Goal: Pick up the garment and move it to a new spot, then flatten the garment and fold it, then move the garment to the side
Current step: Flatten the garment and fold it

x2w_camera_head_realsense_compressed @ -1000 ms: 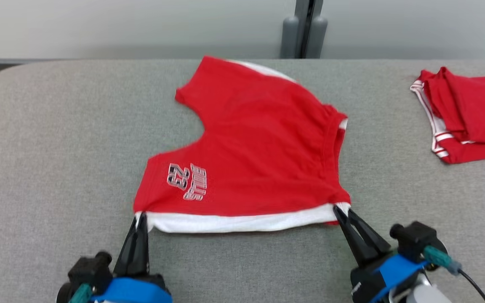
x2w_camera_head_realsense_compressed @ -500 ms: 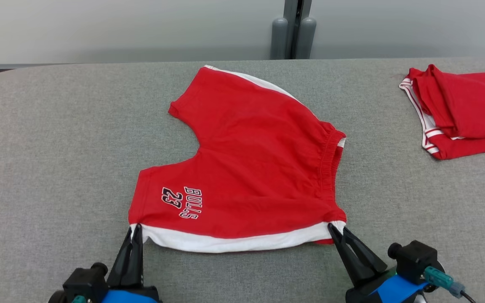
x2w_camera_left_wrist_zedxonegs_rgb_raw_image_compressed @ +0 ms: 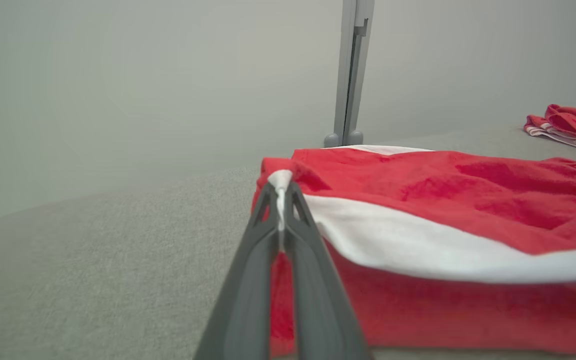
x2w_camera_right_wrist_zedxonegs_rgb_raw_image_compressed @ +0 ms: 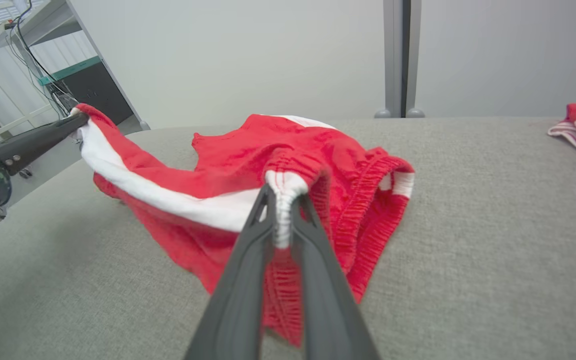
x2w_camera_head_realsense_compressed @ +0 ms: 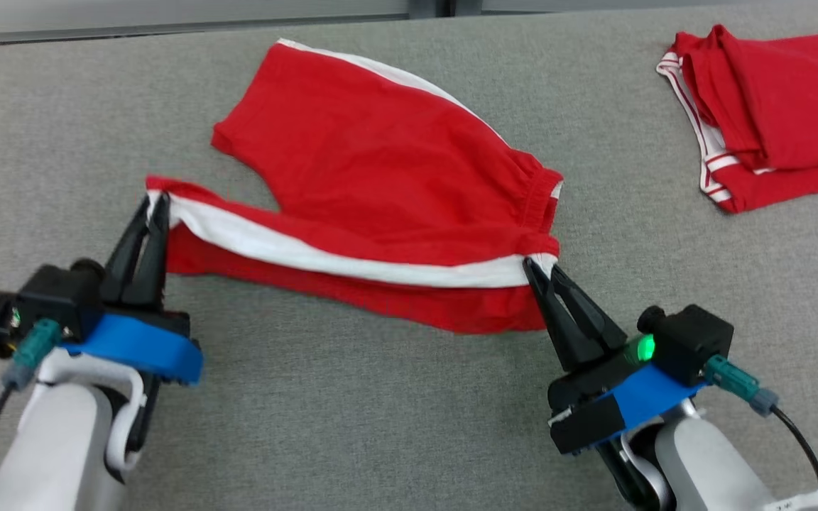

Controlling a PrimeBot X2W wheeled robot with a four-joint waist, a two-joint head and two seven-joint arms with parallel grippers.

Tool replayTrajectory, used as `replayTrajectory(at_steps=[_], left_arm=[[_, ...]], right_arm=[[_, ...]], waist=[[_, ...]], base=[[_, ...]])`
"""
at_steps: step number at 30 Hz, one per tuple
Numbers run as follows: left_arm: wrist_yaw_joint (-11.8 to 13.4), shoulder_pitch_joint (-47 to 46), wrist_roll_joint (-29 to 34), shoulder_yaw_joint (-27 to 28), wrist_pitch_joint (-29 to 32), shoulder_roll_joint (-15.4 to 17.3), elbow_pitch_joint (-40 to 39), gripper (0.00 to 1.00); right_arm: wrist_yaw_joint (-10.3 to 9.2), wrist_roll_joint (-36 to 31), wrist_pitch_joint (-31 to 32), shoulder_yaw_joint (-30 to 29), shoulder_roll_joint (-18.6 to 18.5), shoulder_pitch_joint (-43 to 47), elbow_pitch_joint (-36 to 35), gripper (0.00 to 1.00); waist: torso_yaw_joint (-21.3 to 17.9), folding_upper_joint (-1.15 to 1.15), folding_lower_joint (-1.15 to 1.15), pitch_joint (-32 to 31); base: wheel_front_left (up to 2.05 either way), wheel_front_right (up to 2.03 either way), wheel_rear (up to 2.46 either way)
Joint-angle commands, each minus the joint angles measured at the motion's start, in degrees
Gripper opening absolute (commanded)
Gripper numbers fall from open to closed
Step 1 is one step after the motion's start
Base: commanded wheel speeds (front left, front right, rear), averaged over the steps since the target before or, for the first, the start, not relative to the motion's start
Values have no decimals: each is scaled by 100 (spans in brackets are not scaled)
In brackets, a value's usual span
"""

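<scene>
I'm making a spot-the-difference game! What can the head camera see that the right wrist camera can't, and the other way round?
Head view: the pale forearms behind the end effectors, and a green light by the right one.
Right wrist view: a metal rack with cables off the table's far corner.
Both: the red shorts on the grey table, the left end effector and right end effector each shut on one end of the white-striped edge, and another red garment off to the right.
</scene>
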Motion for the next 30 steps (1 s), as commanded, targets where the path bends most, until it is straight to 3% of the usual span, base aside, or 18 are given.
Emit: replayTrajectory(at_steps=[1, 8, 20, 30], left_arm=[[-51, -312, 23, 19, 59, 93, 20, 0], [-248, -1486, 151, -109, 412, 566, 297, 0], [-399, -3294, 82, -681, 718, 934, 1301, 0], [-392, -4001, -263, -1282, 509, 1083, 2302, 0]], right_arm=[[0, -60, -47, -7, 50, -212, 45, 0], [0, -82, -238, -72, 307, -1000, 337, 0], [0, 203, -429, -6, 424, -1950, 752, 0], [0, 500, -574, 171, 422, -2363, 1098, 0]], waist=[[-31, 0, -1, 126], [-360, 0, -1, 648], [-810, 0, -1, 1227], [-972, 0, -1, 1379]], base=[[0, 0, 0], [0, 0, 0], [0, 0, 0], [0, 0, 0]])
